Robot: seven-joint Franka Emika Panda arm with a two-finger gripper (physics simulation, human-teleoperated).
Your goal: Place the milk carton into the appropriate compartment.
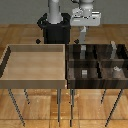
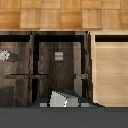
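The floor (image 1: pixel 20 35) is laid in warm brown wood parquet under even, diffuse light, and on it stand two worktops on thin metal legs (image 1: pixel 59 107), a light wooden tray-topped worktop (image 1: pixel 35 80) at the exterior view's left adjoining a dark compartmented worktop (image 1: pixel 95 82).

The open tray (image 1: pixel 35 62) sits at the exterior view's left, touching the compartment tray (image 1: pixel 95 65) at its right

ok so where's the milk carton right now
The milk carton is up at the gripper, over the back edge of the dark divided tray on the exterior view's right, beside the light wooden bin.
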